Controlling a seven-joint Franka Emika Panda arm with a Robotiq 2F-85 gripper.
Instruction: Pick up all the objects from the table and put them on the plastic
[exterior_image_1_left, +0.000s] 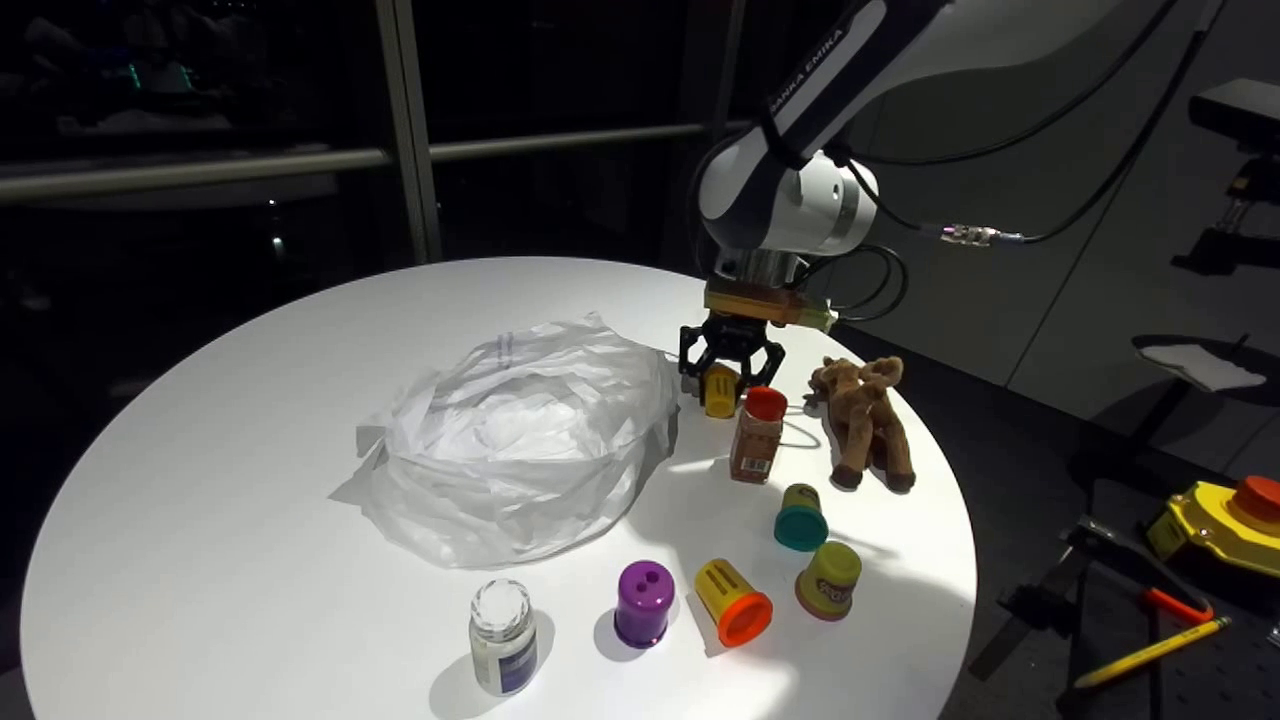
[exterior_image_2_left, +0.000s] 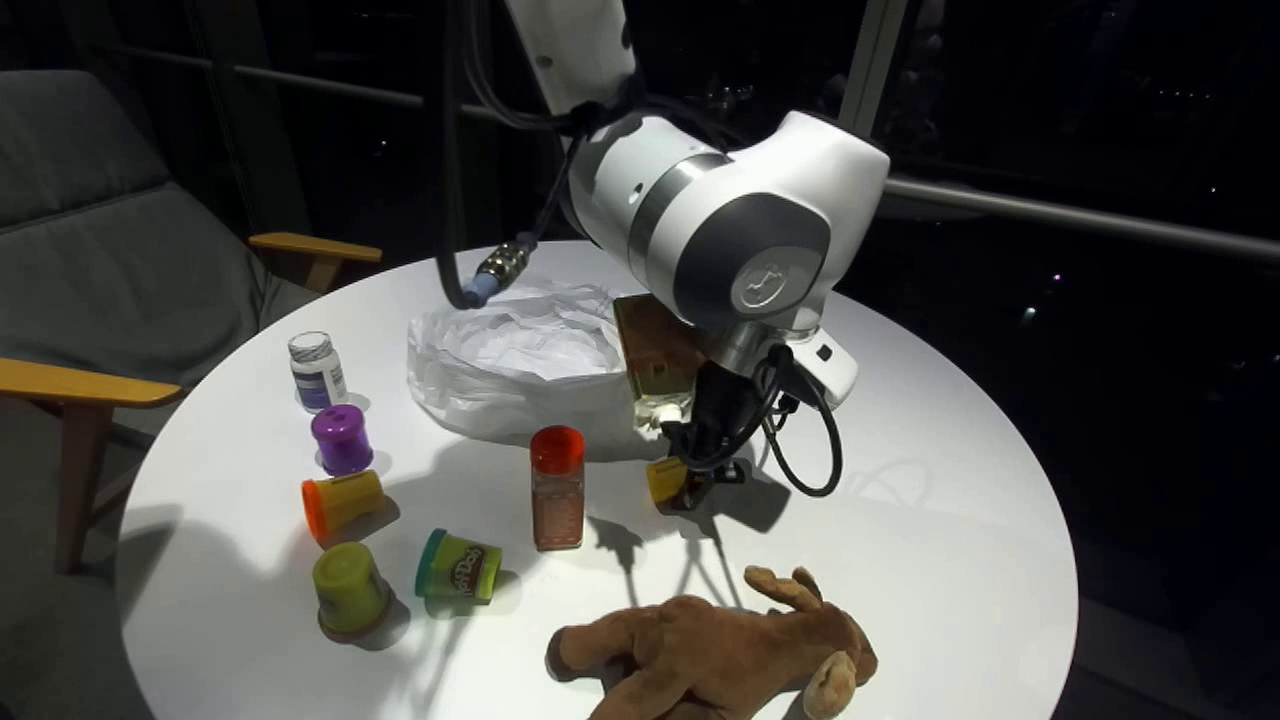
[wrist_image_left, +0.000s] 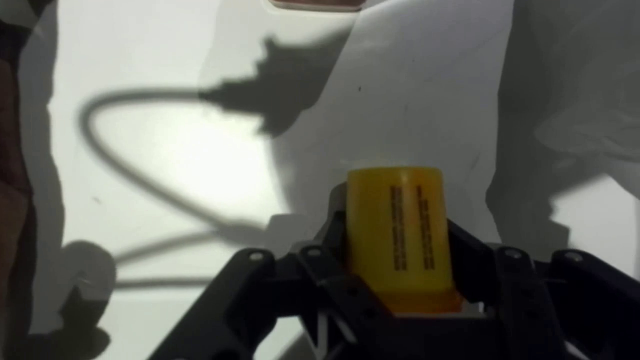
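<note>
Yellow tub (wrist_image_left: 398, 230) snug between the black jaws

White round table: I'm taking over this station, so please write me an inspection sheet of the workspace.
Surface: white round table, shadows falling across it.
Job's things: plastic crumpled on the table; outside it, standing: purple container, yellow-green container, red-capped bottle, white-capped bottle; lying: orange-lidded container, teal-lidded container, brown plush animal.
Clutter: yellow pencil beside the table, not on it.
Gripper: closed on a yellow container; whether lifted, cannot tell.
Cables: black cable hanging by the arm, with a metal connector.
Surroundings: dark windows, grey chair, yellow box with a red button.
</note>
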